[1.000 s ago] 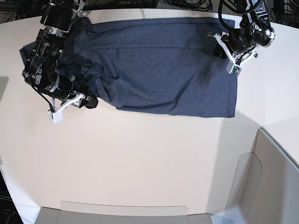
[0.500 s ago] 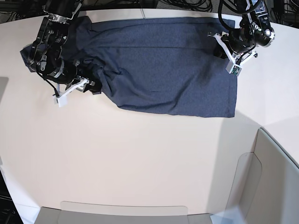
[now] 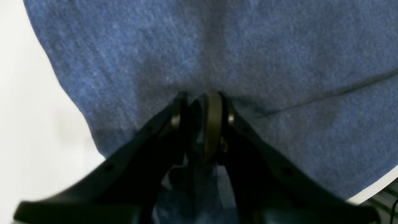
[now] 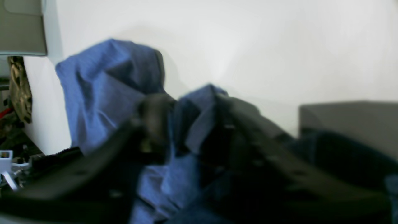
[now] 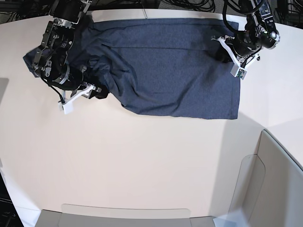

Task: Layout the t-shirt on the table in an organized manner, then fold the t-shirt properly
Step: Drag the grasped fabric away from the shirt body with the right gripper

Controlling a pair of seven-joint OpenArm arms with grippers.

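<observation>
Dark heathered navy-grey cotton t-shirt point(image 5: 165, 66) lay spread across the upper part of the base frame on the smooth off-white desk point(image 5: 142, 161), flat at upper right, bunched at upper left. Left gripper point(image 3: 200, 105) fingers were narrow, hovering over the shirt's right edge. Right gripper point(image 4: 186, 124) fingers were closing around rumpled cloth at the bunched end; wrist view blurred.

right gripper point(image 5: 90, 91) shifted right along bunched sleeve end, jaws narrowed onto fold of dark navy-grey cotton t-shirt point(image 5: 165, 66), fabric bunch dragged inward
</observation>
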